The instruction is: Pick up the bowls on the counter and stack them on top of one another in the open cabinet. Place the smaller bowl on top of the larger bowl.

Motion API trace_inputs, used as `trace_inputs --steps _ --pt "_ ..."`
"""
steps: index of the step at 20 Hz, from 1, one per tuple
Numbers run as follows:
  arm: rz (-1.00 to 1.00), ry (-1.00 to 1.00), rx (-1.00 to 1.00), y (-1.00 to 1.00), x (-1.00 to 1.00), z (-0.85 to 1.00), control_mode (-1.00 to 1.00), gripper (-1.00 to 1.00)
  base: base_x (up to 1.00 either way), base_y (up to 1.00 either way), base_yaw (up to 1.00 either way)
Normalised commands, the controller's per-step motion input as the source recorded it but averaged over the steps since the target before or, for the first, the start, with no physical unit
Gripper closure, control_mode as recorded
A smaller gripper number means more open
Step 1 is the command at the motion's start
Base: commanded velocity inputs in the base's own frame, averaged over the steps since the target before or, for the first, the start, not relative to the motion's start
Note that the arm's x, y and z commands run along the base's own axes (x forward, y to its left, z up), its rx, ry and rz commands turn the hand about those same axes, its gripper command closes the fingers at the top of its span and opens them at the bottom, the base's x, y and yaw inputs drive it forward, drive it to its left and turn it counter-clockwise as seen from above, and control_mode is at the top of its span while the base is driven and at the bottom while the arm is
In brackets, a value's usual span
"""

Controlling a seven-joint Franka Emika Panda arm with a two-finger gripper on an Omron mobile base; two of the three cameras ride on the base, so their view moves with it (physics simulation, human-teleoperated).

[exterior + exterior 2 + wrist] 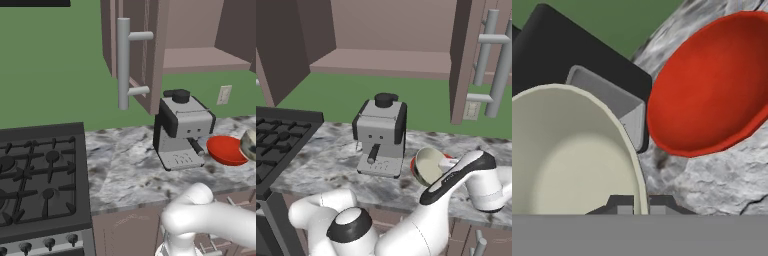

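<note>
My gripper [640, 205] is shut on the rim of the smaller bowl [572, 155], cream inside, which hangs tilted just above the counter [125, 165]. From the right base view the same cream bowl [429, 165] faces left, with my hand to the right of it. The larger bowl [712, 85], wide and red, rests on the marbled stone beside it; it also shows as the red bowl [226, 149] right of the coffee machine, with the cream bowl [250, 144] at the frame edge. The open cabinet [205, 60] hangs above, its shelf bare.
A grey and black coffee machine [182, 130] stands on the counter close to the left of both bowls. The black gas stove [40, 175] lies further left. The open cabinet door with its long grey bar handle [123, 62] juts out above the machine.
</note>
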Motion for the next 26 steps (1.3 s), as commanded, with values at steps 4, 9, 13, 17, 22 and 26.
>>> trace_inputs --steps 4,9,13,17,22,26 --pt "-0.05 -0.08 0.00 0.00 0.24 -0.20 -1.00 1.00 0.00 0.00 0.00" --pt "-0.08 -0.01 -0.02 0.00 0.23 -0.06 -1.00 1.00 0.00 0.00 0.00" --pt "-0.07 0.00 -0.02 0.00 0.23 0.00 -1.00 1.00 0.00 0.00 0.00" --pt "-0.07 -0.01 -0.04 -0.02 0.18 -0.15 -1.00 1.00 0.00 0.00 0.00" --pt "-0.08 -0.01 -0.06 -0.04 0.25 -0.18 -1.00 1.00 0.00 0.00 0.00" --pt "-0.07 0.00 -0.06 -0.03 0.28 -0.15 -1.00 1.00 0.00 0.00 0.00"
